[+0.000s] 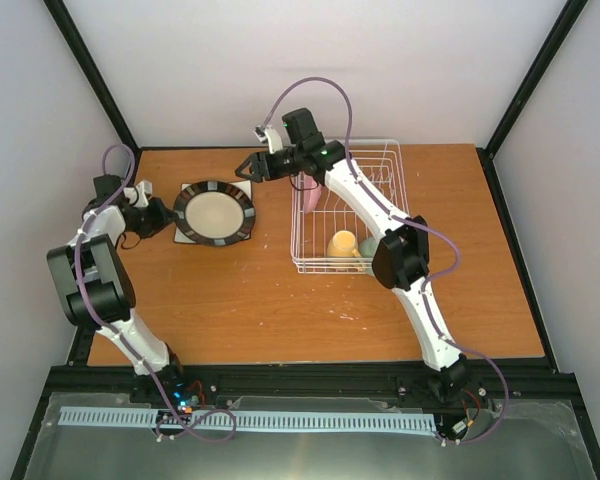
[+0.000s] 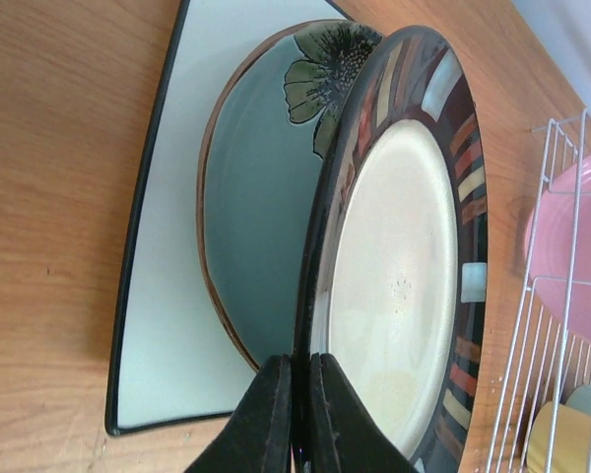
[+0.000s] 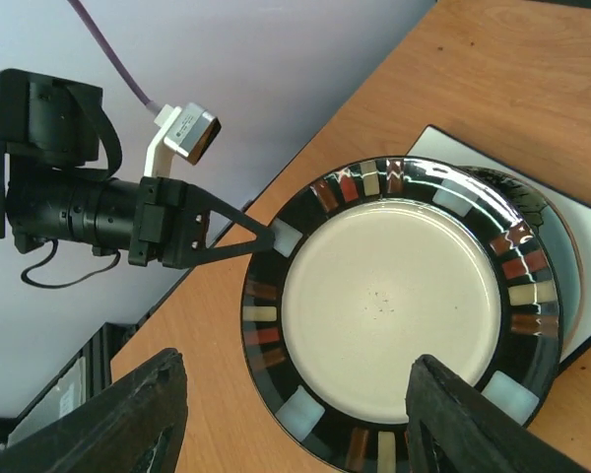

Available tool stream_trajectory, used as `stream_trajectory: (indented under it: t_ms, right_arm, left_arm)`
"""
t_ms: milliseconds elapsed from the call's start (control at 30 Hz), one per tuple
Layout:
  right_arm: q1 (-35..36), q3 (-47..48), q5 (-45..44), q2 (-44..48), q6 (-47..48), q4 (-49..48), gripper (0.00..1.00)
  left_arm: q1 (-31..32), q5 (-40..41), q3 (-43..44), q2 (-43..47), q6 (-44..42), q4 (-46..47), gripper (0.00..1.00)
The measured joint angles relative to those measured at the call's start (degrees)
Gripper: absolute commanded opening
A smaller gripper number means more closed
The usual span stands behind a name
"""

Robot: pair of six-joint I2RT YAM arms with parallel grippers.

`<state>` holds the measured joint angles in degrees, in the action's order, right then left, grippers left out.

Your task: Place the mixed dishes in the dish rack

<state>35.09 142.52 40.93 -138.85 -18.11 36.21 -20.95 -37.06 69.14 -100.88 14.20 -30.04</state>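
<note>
"Looking at your left gripper [image 1: 172, 213], what has it got?"

"It is clamped on the black-rimmed cream-centred plate [image 1: 214, 212], at the plate's nine o'clock rim. In your left wrist view the two fingers [image 2: 271, 414] stand nearly together with the dark rim pinched between them."

"Where is that plate on the table?"

"Around ten o'clock from the table's middle. It lies over the mint-green plate [image 2: 256, 217], whose dark flower mark shows beside the striped rim. The gripped edge looks raised off the mint-green plate, though I cannot say whether the far edge touches it. Both are over the square off-white plate [image 2: 158, 296], which lies flat on the wood."

"And your right gripper [image 1: 245, 167]?"

"Released, holding nothing. It hangs at about one o'clock of the black-rimmed plate. In your right wrist view its fingers [image 3: 138, 414] are spread wide, with the plate's cream centre below and between them. They are not touching it."

"What about the dish rack [image 1: 315, 268]?"

"It stands near one o'clock from the table's middle, well apart from the stack. The pink round plate [image 1: 310, 195] stands on edge at the rack's nine o'clock side. The yellow handled mug [image 1: 342, 243] sits at its six o'clock end. The small pale-green bowl [image 1: 368, 246] is just beside the mug, at the mug's three o'clock, partly hidden by your right arm."
</note>
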Motion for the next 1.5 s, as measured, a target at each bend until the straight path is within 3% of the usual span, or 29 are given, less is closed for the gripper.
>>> stream_trajectory:
  t_ms: [400,967,1500]
  right_arm:
    - [2.01,-0.37,2.03,-0.94,5.53,5.57,0.6]
    - [2.62,-0.61,-1.92,-3.74,8.37,8.41,0.61]
    - [3.32,-0.17,-10.78,-7.69,12.59,15.58,0.61]
  left_arm:
    - [-0.83,0.04,-5.64,5.77,-1.81,3.28,0.01]
    - [-6.23,-13.6,-7.56,-6.93,-3.04,13.27,0.01]
    - [-6.27,-17.29,-5.97,-9.55,-4.37,14.62,0.0]
